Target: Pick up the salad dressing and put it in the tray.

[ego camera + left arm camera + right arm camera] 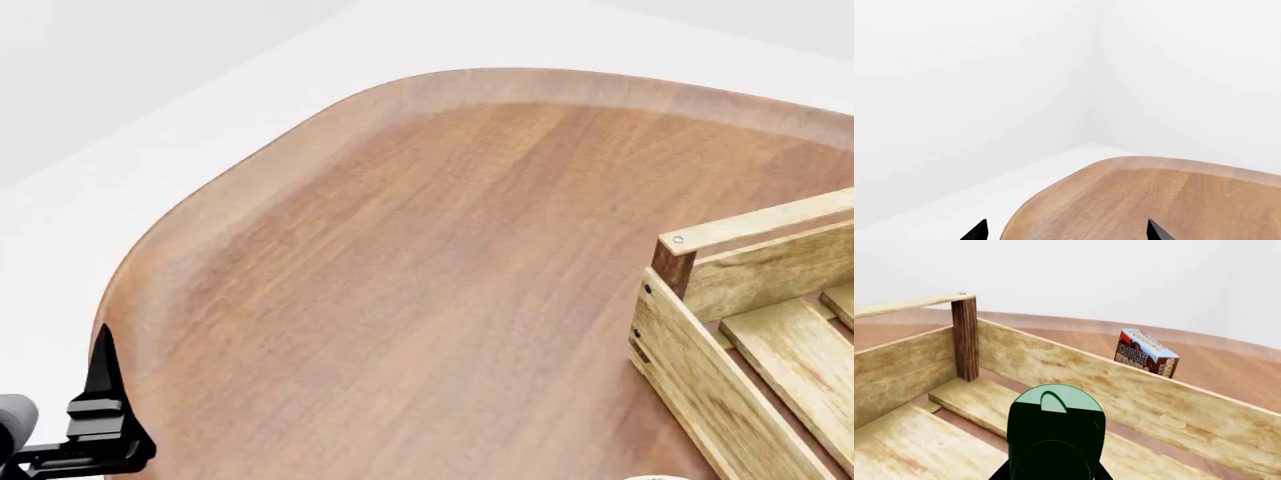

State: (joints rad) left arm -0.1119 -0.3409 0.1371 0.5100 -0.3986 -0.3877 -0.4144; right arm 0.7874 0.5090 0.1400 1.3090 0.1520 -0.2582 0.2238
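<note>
Hanging over the tray [914, 440], the salad dressing [1054, 432] is pinched by the right end effector; its glossy cap looks slippery, so grip the body. Left end effector [1066, 231] spread, empty.

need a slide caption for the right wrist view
Glossy green-capped salad dressing bottle above the light-wood slatted crate, blue-and-red box beyond.

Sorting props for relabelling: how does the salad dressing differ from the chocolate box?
The salad dressing is glossy green and rounded; the chocolate box is blue-and-red, printed, square-edged. The dressing hangs over the tray floor; the box stands outside on the table, tilted. Both are far smaller than the tray.
</note>
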